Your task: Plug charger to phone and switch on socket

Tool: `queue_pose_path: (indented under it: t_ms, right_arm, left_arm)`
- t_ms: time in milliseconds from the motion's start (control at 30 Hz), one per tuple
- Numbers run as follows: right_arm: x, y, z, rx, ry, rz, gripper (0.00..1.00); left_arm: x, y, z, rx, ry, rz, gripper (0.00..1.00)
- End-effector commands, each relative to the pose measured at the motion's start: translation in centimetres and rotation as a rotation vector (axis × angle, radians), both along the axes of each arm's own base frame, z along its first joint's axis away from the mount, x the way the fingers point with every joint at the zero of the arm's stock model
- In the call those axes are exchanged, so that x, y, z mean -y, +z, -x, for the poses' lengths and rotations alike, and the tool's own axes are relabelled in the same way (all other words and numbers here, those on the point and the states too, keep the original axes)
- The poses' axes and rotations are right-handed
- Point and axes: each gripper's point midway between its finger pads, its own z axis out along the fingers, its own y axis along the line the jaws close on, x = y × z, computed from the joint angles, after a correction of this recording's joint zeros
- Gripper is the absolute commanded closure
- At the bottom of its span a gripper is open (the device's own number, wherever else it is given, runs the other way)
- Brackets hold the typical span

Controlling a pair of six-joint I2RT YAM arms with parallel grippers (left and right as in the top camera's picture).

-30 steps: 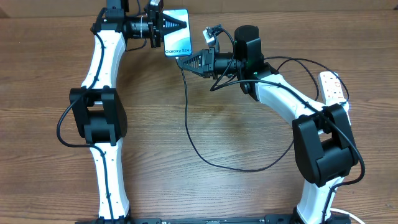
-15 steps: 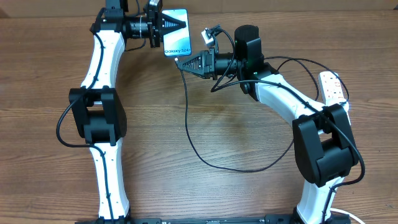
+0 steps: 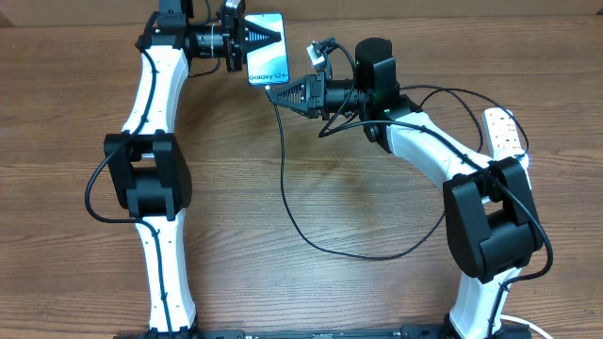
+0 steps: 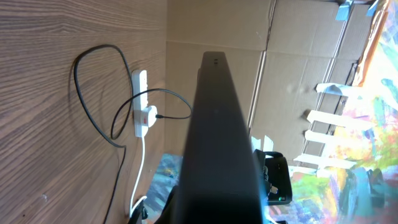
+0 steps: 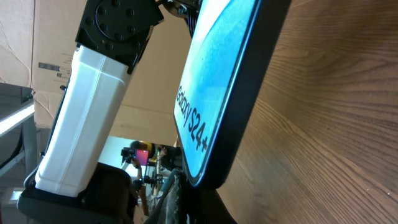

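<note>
The phone (image 3: 268,62), its light blue screen facing up, hangs above the far side of the table with my left gripper (image 3: 273,36) shut on its upper part. My right gripper (image 3: 272,91) is shut on the end of the charger (image 3: 284,179), pressed against the phone's lower short edge; the connector itself is hidden. The right wrist view shows the phone (image 5: 217,68) close up, with my right gripper (image 5: 208,205) just under its bottom edge. The phone's dark edge (image 4: 217,137) fills the left wrist view. The white socket (image 3: 504,132) lies at the right edge.
The black cable loops across the middle of the table (image 3: 377,252) toward the socket (image 4: 141,93), where a white adapter with red (image 4: 148,116) sits. The left arm's white link (image 5: 87,112) stands to the left of the phone. Cardboard walls rise behind the table.
</note>
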Motion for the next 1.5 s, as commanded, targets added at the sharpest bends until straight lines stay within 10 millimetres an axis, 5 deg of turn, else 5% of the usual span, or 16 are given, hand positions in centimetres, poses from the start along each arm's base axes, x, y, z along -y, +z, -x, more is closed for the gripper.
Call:
queue_pose_path:
  t_ms: [0,600,1467]
  right_arm:
    - [0.4,1.4,-0.4,0.029,-0.036,-0.006,0.96]
    - [0.3,2.3,-0.7,0.033,-0.050,-0.033,0.96]
    - [1.5,1.6,-4.8,-0.001,-0.303,0.003,0.96]
  left_arm:
    - [-0.5,2.4,0.5,0.050,-0.022,0.033,0.96]
    - [-0.5,2.4,0.6,0.060,-0.023,0.033,0.96]
    - [0.7,0.9,0.4,-0.076,0.017,-0.027,0.96]
